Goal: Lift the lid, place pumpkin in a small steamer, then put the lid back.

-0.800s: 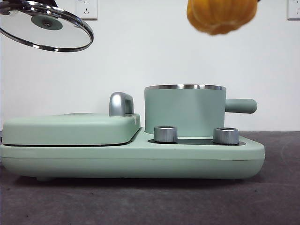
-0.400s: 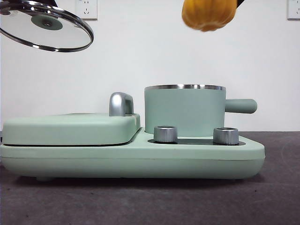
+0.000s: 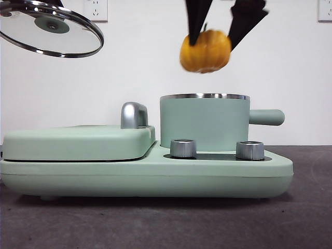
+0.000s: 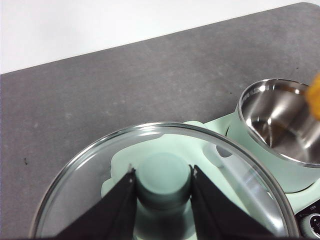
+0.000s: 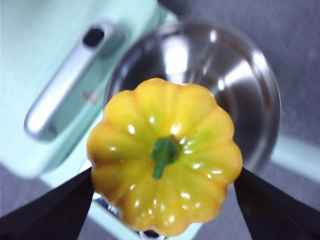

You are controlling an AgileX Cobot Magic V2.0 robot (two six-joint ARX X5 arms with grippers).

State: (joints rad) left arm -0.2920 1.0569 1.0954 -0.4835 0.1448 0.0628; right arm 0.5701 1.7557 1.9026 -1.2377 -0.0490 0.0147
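The right gripper held the small glossy yellow-orange ribbed pumpkin between its two black jaws, one jaw on each side. The pumpkin hung in the air just above the open mint-green cylindrical steamer with a steel rim, not touching it. In the right wrist view the green stem pointed towards the camera, and the shiny steel inside of the steamer lay below the pumpkin.

The left gripper was closed on the mint-green knob of the round clear glass lid with a steel rim. The lid was tilted, high at the left, well apart from the steamer.

The steamer stood on the wide mint-green appliance base, behind two silver knobs.
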